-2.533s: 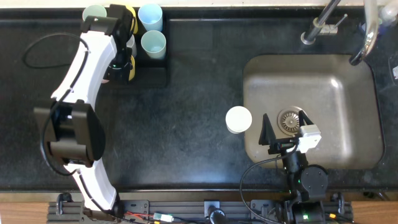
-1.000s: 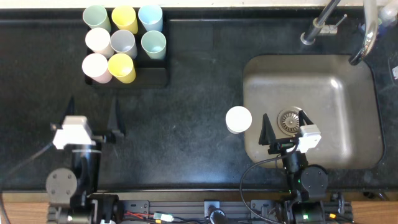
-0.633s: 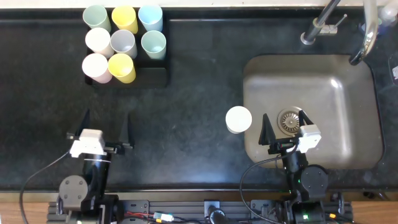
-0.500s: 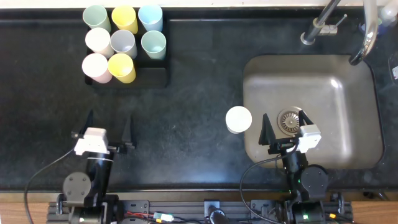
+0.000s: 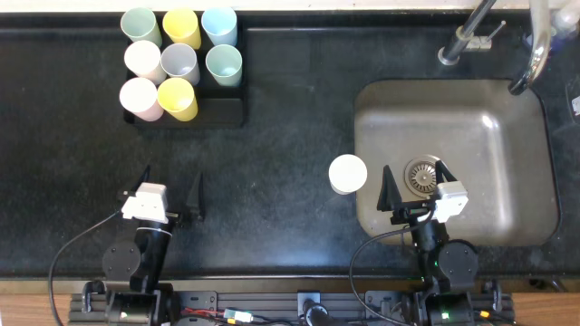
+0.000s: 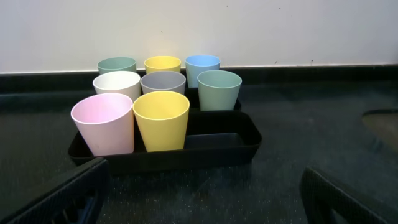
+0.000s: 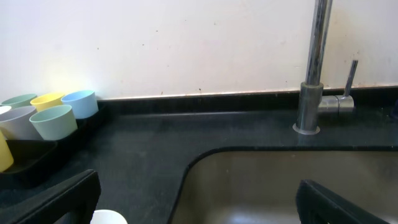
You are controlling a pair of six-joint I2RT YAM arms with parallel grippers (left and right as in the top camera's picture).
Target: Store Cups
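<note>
Between tray (image 5: 225,110) and sink (image 5: 489,136), a lone white cup (image 5: 348,173); left gripper (image 5: 172,178) and right gripper (image 5: 412,174) agape, empty.

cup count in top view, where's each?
9. Eight in the black tray: back row green, yellow, blue; middle row white, grey, green; front row pink, yellow. Ninth, a white cup, sits on the counter at the sink's left rim. None looks hidden.
</note>
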